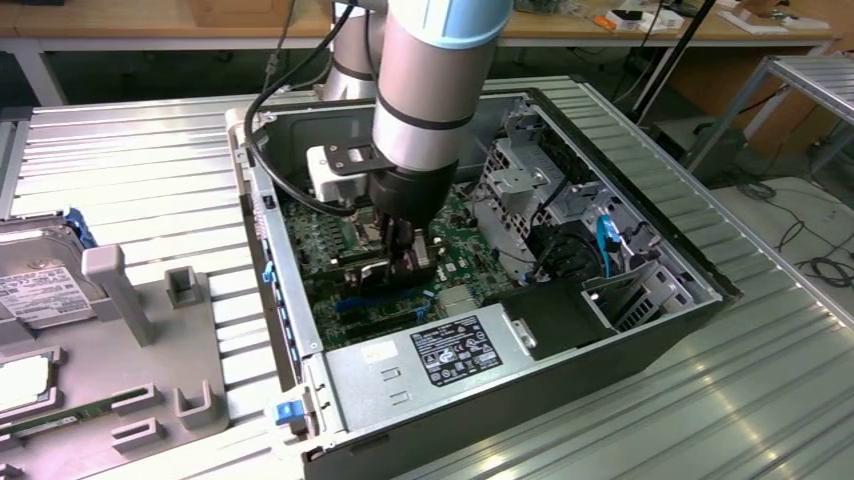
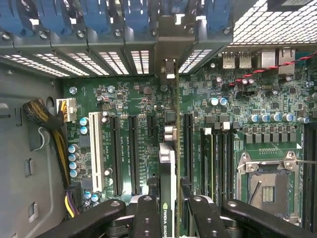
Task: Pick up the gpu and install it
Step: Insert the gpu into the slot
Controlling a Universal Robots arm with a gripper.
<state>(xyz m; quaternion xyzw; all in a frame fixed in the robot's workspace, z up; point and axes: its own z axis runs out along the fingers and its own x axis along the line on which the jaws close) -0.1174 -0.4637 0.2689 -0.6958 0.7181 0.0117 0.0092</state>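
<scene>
In the exterior view, the arm reached straight down into the open case [image 1: 667, 228], which lay on its side on the ribbed tabletop [image 1: 134, 150]. The tool [image 1: 400, 262] hung low over the motherboard [image 1: 314, 240], clenched on the gpu [image 1: 380, 272], a dark card kept on edge, probably so its lower edge could meet a slot. The drive cage [image 1: 514, 185] stood close at the exterior view's right and the power supply [image 1: 441, 350] nearer the camera, leaving a tight pocket. A hard drive [image 1: 34, 290] sat in a grey fixture [image 1: 160, 330], well apart at the exterior view's left.

In the wrist view, the fingers [image 2: 148, 218] pinched the gpu [image 2: 169, 163] from both sides, seen edge-on, its bracket end towards the rear openings with blue latches [image 2: 96, 17]. It ran parallel to the black slots [image 2: 132, 148]; which one it sat over I could not tell. A cable bundle [image 2: 47, 119] and the CPU socket [image 2: 267, 183] lay off to either side, clear of the card.
</scene>
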